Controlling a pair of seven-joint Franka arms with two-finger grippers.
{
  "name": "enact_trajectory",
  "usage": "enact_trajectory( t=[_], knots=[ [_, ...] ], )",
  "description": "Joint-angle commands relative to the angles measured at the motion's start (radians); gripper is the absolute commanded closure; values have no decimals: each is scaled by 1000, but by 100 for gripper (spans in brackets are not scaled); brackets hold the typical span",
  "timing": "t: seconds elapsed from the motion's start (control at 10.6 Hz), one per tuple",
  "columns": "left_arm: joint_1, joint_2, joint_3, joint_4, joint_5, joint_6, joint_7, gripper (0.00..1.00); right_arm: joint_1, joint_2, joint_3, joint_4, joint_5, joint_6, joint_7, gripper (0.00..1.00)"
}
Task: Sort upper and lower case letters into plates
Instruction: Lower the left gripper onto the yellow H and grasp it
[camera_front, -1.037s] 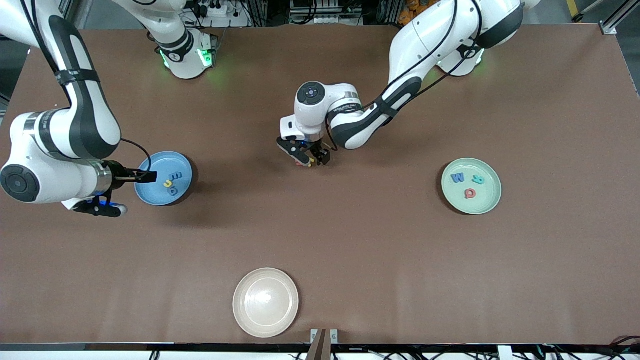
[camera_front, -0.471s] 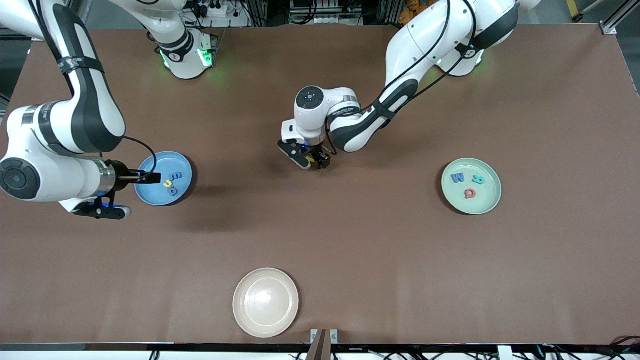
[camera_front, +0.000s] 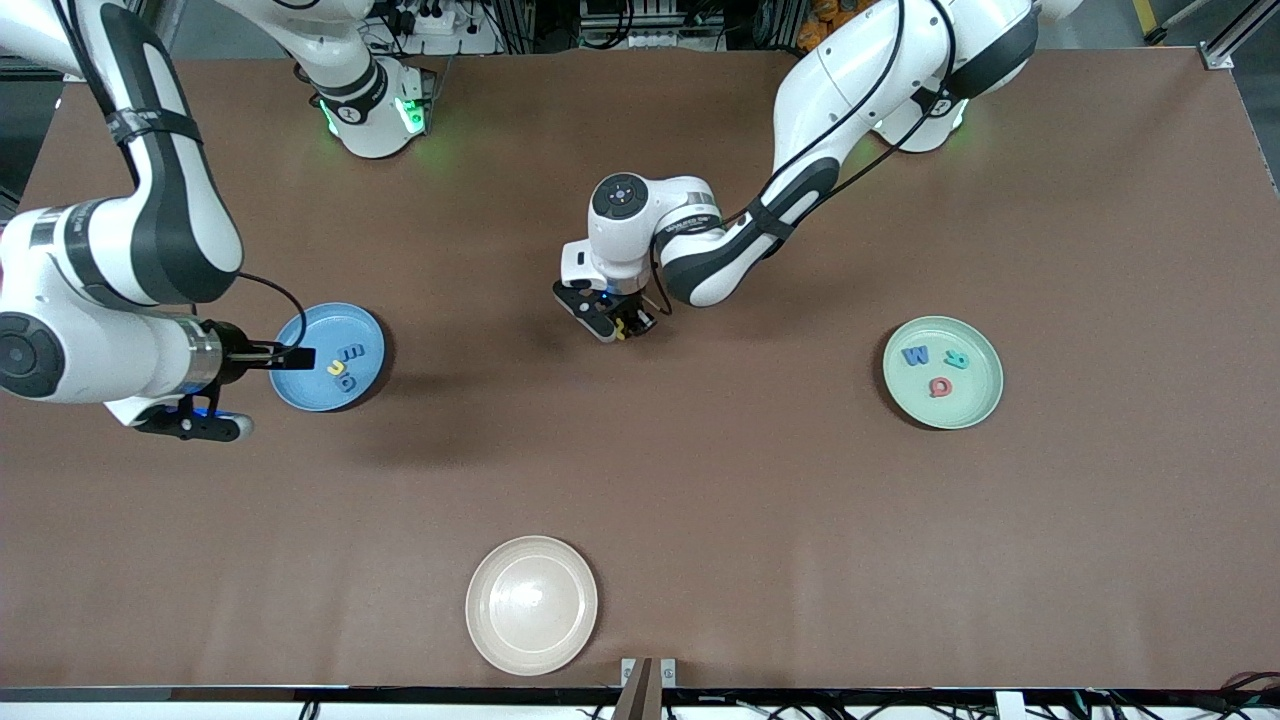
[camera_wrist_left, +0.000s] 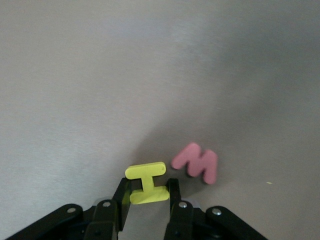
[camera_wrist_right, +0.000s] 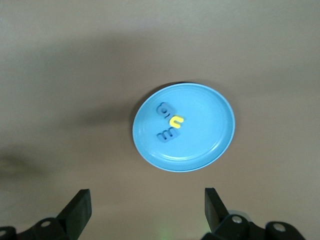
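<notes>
Mid-table, the yellow letter I (camera_wrist_left: 146, 184) is pinched between the left gripper (camera_wrist_left: 148, 196) fingers, a pink M (camera_wrist_left: 196, 163) just beside it. Over the blue plate (camera_wrist_right: 210, 125), the right gripper (camera_wrist_right: 146, 206) is held with fingers wide apart. Three letters are seen on the mint plate (camera_front: 975, 398).

Blue plate (camera_front: 305, 390) toward the right arm's end holds three small letters (camera_wrist_right: 169, 125); mint green plate (camera_front: 975, 400) toward the left arm's end holds three (camera_front: 938, 369). At mid-table, a yellow I (camera_wrist_left: 147, 183) stands pinched between gripper fingers, a pink M (camera_wrist_left: 196, 162) beside it
</notes>
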Motion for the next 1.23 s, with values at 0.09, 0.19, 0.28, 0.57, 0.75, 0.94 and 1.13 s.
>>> enact_trajectory(
  t=[0.09,0.19,0.28,0.57,0.75,0.94,1.13],
  knots=[
    [74,-60,-6,-3,-102,-33,-3,100,23,0,-11,28,-6,-5,-4,0],
    [117,-105,-9,-2,-138,-81,2,100,42,-3,-10,28,13,2,14,0],
    [187,-142,-50,-3,-160,-132,0,100,77,-3,-10,28,14,12,22,0],
    [355,-275,-98,-46,-169,-295,11,100,158,2,-8,23,95,22,184,0],
    [502,-362,-122,-106,-181,-397,75,100,248,8,-5,21,100,58,390,0],
    [724,-419,-202,-202,-181,-471,184,100,369,54,6,18,138,116,433,0],
    [977,-453,-304,-354,-177,-459,210,100,506,127,6,14,129,248,430,0]
  ],
)
